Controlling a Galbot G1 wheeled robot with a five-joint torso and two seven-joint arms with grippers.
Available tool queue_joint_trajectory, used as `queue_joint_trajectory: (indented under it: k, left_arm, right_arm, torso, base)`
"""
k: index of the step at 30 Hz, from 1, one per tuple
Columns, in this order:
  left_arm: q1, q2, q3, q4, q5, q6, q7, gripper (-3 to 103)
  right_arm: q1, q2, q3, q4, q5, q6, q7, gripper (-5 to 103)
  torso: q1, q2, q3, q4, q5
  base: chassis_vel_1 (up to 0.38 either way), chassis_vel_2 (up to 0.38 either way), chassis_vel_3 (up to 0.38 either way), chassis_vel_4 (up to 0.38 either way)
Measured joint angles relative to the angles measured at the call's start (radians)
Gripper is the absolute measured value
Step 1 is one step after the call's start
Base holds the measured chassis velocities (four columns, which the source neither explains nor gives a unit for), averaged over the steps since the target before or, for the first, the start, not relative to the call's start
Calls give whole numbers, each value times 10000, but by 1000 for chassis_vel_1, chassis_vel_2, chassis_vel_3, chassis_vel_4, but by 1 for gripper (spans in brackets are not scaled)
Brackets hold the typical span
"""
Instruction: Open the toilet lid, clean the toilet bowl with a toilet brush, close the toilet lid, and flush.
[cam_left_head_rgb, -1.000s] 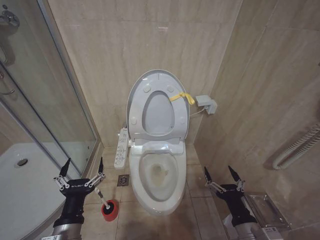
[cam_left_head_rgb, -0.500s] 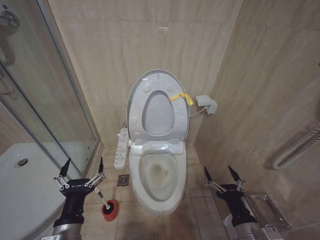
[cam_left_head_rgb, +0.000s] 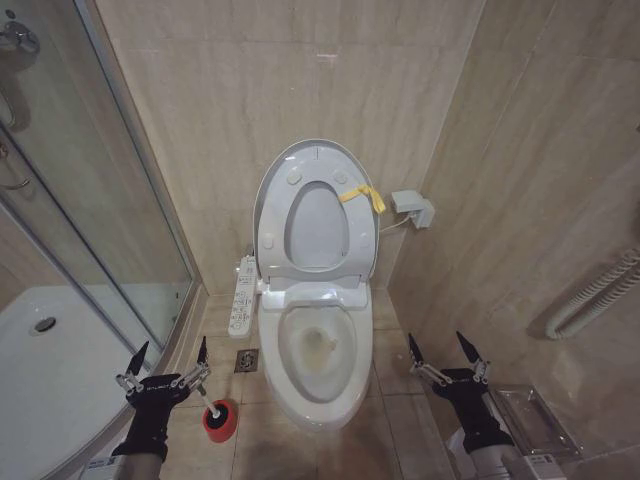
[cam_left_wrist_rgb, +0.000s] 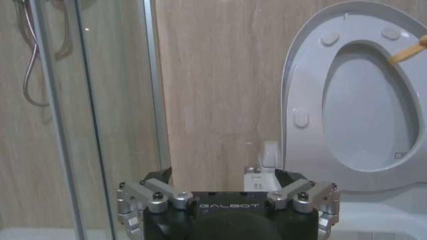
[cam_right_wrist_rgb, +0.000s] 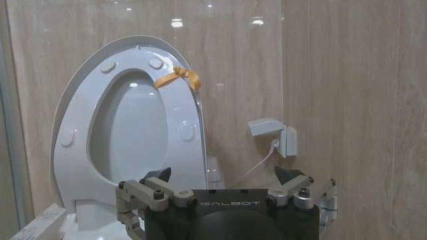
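Glass shower door (cam_left_head_rgb: 100, 190), red brush holder (cam_left_head_rgb: 220, 421), floor drain (cam_left_head_rgb: 246, 360).

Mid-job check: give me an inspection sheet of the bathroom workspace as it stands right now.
Surface: beige floor tiles, bare.
Job's things: toilet lid raised against the wall; toilet bowl open, yellowish inside; toilet brush standing in red holder.
Clutter: yellow strap on the lid's rim.
Grippers: left gripper open beside the brush; right gripper open, right of the bowl.
Cables: white cord to wall box.
Surroundings: glass shower screen, side control panel.
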Motion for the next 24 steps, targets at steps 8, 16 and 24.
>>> queue_joint_trajectory:
  k: [8, 16, 24]
  left_arm:
    - [116, 28, -97, 337, 190, -1492, -207, 97]
    - [-70, 47, -300, 1654, 273, -1370, 159, 94]
    - [-389, 55, -150, 3992, -162, -2893, -65, 95]
  right_arm:
    - [0, 0, 0, 0, 0, 0, 0, 100]
    - [0, 0, -1, 0, 0, 1, 0, 100]
    - [0, 0, -1, 0, 0, 1, 0, 100]
  torso:
    - [0, 0, 0, 0, 0]
    - [0, 0, 0, -1, 0]
    - [0, 0, 0, 1, -2]
  base:
    - [0, 0, 0, 0]
    - [0, 0, 0, 0]
    - [0, 0, 0, 0]
